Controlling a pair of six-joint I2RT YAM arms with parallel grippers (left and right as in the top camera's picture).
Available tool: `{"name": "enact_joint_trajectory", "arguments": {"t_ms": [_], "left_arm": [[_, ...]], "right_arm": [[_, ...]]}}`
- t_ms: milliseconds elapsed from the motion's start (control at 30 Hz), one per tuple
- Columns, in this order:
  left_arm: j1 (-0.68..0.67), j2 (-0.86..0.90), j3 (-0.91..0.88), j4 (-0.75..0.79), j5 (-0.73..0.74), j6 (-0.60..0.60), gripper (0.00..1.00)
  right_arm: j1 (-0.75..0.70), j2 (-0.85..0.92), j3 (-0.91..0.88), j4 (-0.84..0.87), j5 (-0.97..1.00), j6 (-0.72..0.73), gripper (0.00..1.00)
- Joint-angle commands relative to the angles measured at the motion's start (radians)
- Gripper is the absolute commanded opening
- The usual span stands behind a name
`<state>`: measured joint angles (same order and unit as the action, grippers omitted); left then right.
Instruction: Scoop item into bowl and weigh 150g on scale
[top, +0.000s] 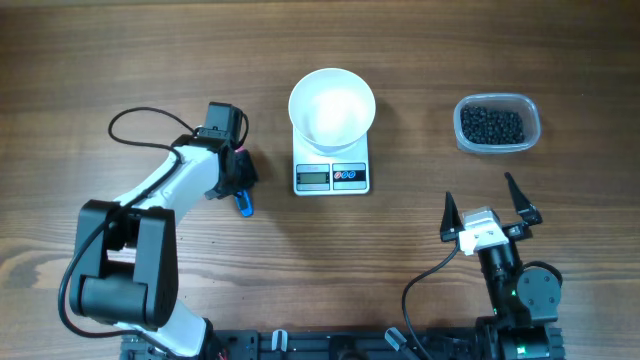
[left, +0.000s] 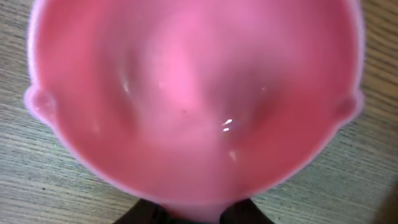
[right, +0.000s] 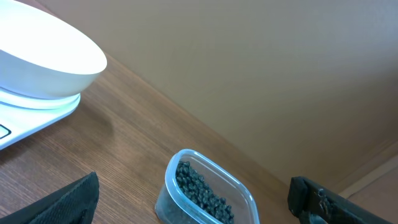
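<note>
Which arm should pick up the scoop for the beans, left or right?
Left. The left gripper is right at the pink scoop, which fills its wrist view. The right gripper stands open near the tub of beans, far from the scoop.

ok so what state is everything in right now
bowl: empty, sitting on the scale
scale: bowl on top, reading unreadable
tub: lidless, holding the beans
pink scoop: no beans showing
left gripper: at the pink scoop, grip unclear
right gripper: open, empty
</note>
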<state>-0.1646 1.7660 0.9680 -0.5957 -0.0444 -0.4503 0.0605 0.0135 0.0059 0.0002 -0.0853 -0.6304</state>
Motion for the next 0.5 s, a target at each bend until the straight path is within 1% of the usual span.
{"name": "enact_joint_trajectory", "arguments": {"t_ms": [0, 133, 233, 367, 433, 467], "left_arm": [[-0.001, 0.027, -0.001, -0.003, -0.013, -0.003, 0.26], [-0.001, 0.027, -0.001, -0.003, -0.013, -0.003, 0.29], [-0.001, 0.027, -0.001, -0.003, -0.008, -0.003, 0.29], [-0.001, 0.027, -0.001, -0.003, 0.009, -0.003, 0.24], [-0.001, 0.027, -0.001, -0.004, 0.009, -0.003, 0.24], [-0.001, 0.027, -0.001, -0.004, 0.009, -0.003, 0.26]], "right_arm": [[0.002, -0.004, -0.001, 0.005, -0.005, -0.002, 1.0], [0.002, -0.004, -0.001, 0.005, -0.005, -0.002, 1.0], [0.002, -0.004, -0.001, 0.004, -0.005, -0.002, 1.0], [0.002, -0.004, -0.001, 0.005, -0.005, -0.002, 1.0], [0.002, -0.004, -0.001, 0.004, -0.005, -0.002, 1.0], [0.002, -0.004, -0.001, 0.004, -0.005, -0.002, 1.0]]}}
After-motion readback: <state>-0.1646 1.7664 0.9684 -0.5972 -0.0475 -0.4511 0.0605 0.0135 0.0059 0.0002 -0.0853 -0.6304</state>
